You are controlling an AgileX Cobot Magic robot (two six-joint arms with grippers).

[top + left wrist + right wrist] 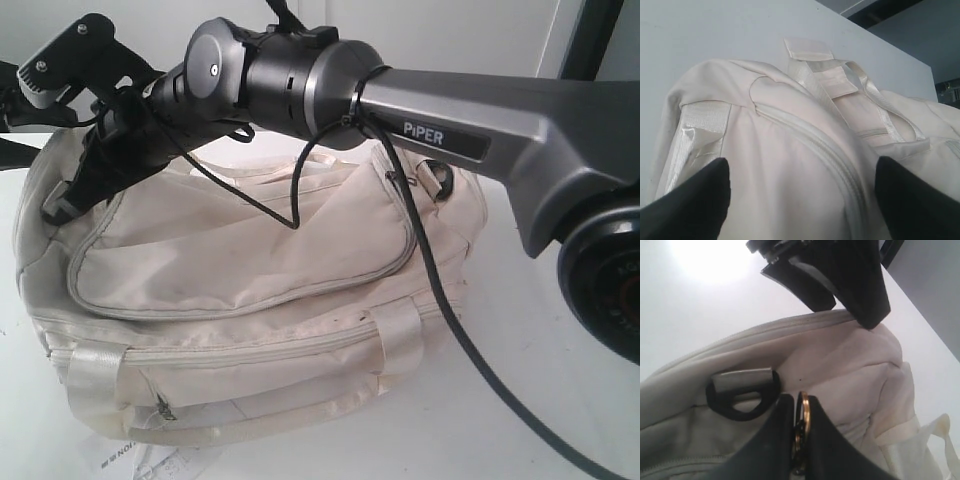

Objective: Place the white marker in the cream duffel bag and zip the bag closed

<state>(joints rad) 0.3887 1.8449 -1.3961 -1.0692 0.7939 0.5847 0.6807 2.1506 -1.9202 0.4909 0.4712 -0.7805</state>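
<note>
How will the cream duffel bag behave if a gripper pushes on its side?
Probably floppy: the cream duffel bag sags and wrinkles on the table. A push would likely dent the fabric before it slides. Its shiny strap handles may slip in a grip.

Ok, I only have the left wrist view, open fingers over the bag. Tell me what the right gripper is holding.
Observer: The right gripper is shut on a brass-coloured ring, next to a black D-ring on the cream duffel bag.
Operator: Find the white marker for me.
Observer: It shows in no view; only a printed paper slip pokes out from under the bag.
Operator: Check the flap zip from the exterior view.
Observer: The zip looks closed along the flap's front curve.
</note>
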